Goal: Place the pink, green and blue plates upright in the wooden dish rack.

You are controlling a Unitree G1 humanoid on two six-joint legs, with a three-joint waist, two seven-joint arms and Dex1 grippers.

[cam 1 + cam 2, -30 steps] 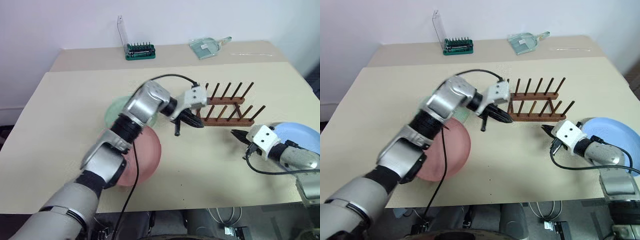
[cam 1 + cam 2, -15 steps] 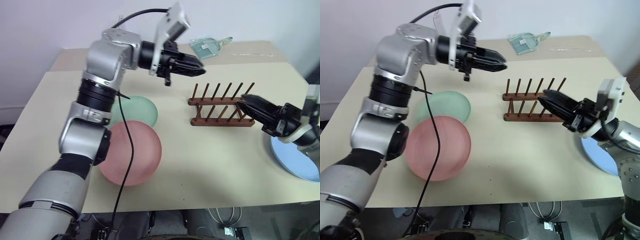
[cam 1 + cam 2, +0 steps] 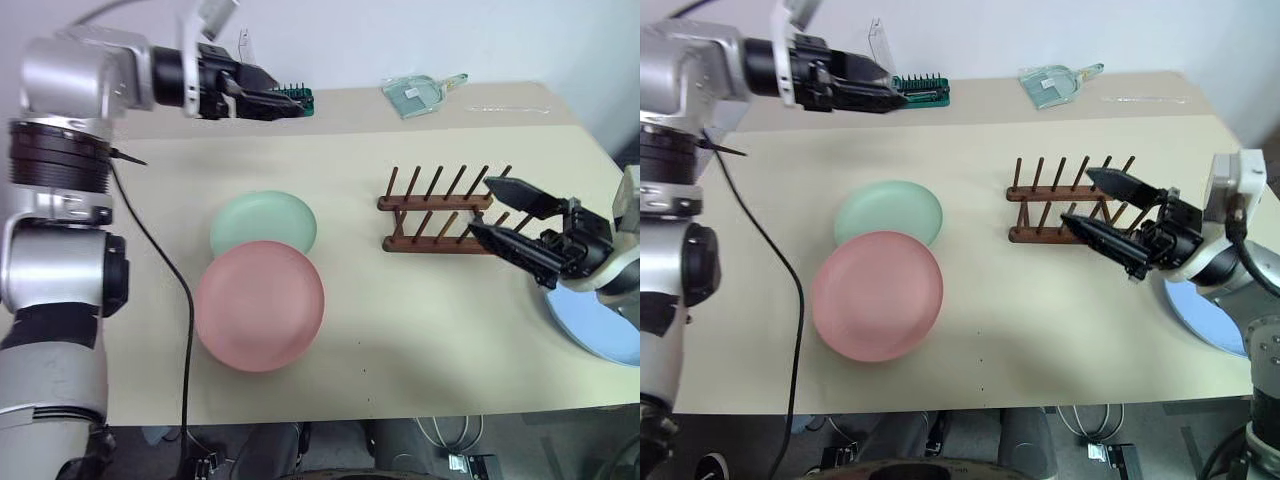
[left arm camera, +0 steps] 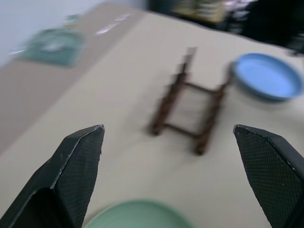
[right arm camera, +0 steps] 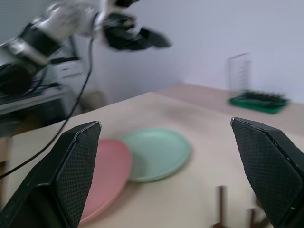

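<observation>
**Head view: three plates flat, rack bare, both pincers empty**

Head view first: we see the pink plate (image 3: 260, 305) lying flat on the bench (image 3: 400, 330), its far edge overlapping the green plate (image 3: 263, 222) just behind it; the blue plate (image 3: 597, 325) lies flat at the bench's right edge, partly under our right arm; the wooden dish rack (image 3: 445, 212) stands between them with every slot free, so none of the task is done yet.

Our left pincer (image 3: 262, 93) hangs high over the far left of the bench, fingers spread and holding nothing; our right pincer (image 3: 512, 220) hovers just beside the rack's right end, likewise spread wide and holding nothing (the wrist views confirm both gaps).

We judge the plates to be stiff and fairly light, with a matte surface that should not slip much; they lie flush on the bench, so the rim is the only hold, and getting a finger under it looks awkward; the pink plate's raised far edge, resting on the green, seems the easiest place to pinch.
</observation>
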